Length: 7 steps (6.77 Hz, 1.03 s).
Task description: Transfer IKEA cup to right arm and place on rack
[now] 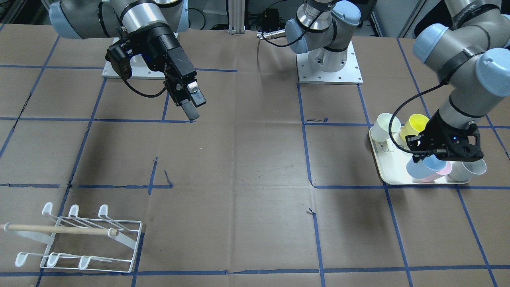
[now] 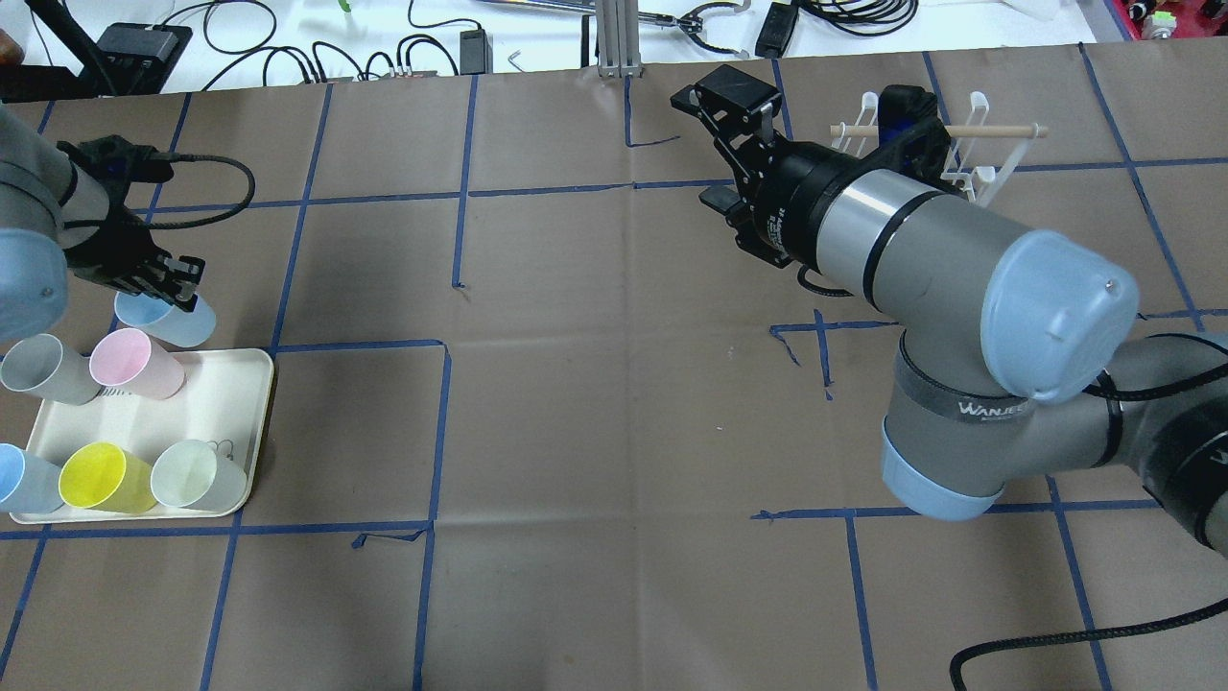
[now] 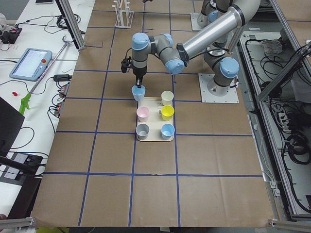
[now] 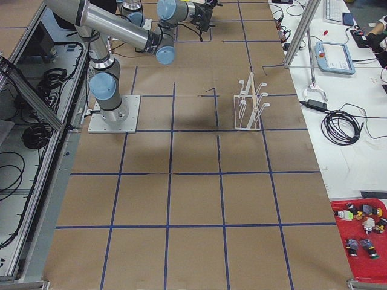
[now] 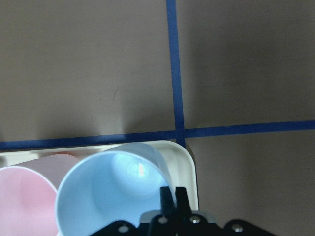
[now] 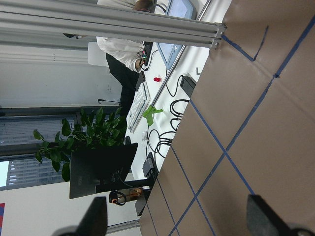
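Observation:
My left gripper (image 2: 171,285) is shut on the rim of a light blue cup (image 2: 165,320) at the far corner of a cream tray (image 2: 235,384). The left wrist view shows the fingers (image 5: 167,197) pinching the blue cup's (image 5: 113,196) wall. In the front view the left gripper (image 1: 420,156) holds the blue cup (image 1: 423,167) tilted over the tray (image 1: 392,175). My right gripper (image 1: 194,107) is open and empty, high above the table; it also shows in the overhead view (image 2: 695,149). The white wire rack (image 1: 79,239) with its wooden dowel stands far off; the right arm partly hides the rack (image 2: 969,144) in the overhead view.
On the tray lie a pink cup (image 2: 134,363), a grey cup (image 2: 46,369), a yellow cup (image 2: 101,478), a pale white cup (image 2: 197,475) and another blue cup (image 2: 21,480). Brown paper with blue tape lines covers the table. Cables and a control pendant (image 3: 30,63) lie along the operators' edge.

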{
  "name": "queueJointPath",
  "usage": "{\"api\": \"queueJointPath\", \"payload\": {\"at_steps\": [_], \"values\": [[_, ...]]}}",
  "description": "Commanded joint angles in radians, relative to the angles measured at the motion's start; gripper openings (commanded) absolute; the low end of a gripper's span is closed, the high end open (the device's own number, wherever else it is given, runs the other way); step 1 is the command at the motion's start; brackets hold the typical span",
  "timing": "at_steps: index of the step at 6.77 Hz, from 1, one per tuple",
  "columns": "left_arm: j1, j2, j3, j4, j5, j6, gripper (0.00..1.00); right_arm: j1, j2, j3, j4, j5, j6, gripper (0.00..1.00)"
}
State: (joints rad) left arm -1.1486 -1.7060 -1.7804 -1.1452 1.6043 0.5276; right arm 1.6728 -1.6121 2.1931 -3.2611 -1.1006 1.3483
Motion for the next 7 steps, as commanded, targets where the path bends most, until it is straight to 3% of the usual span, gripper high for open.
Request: {"api": "queueJointPath", "payload": {"at_steps": [1, 3, 4, 6, 7], "values": [[-0.069, -0.020, 0.238, -0.177, -0.012, 0.002, 0.00, -0.008, 0.001, 0.014, -0.028, 0.063, 0.035, 1.00], [-0.103, -0.005, 0.286, -0.156, -0.305, -0.004, 0.00, -0.008, 0.003, 0.016, -0.026, 0.064, 0.064, 1.00], [-0.102, -0.006, 0.276, -0.112, -0.534, -0.011, 0.00, -0.008, 0.003, 0.016, -0.028, 0.064, 0.127, 1.00], [-0.121, -0.029, 0.219, 0.068, -0.836, -0.003, 0.00, -0.010, 0.004, 0.016, -0.049, 0.062, 0.166, 1.00], [-0.152, -0.030, 0.151, 0.248, -0.883, -0.005, 0.00, -0.010, 0.004, 0.016, -0.083, 0.045, 0.173, 1.00]]}}
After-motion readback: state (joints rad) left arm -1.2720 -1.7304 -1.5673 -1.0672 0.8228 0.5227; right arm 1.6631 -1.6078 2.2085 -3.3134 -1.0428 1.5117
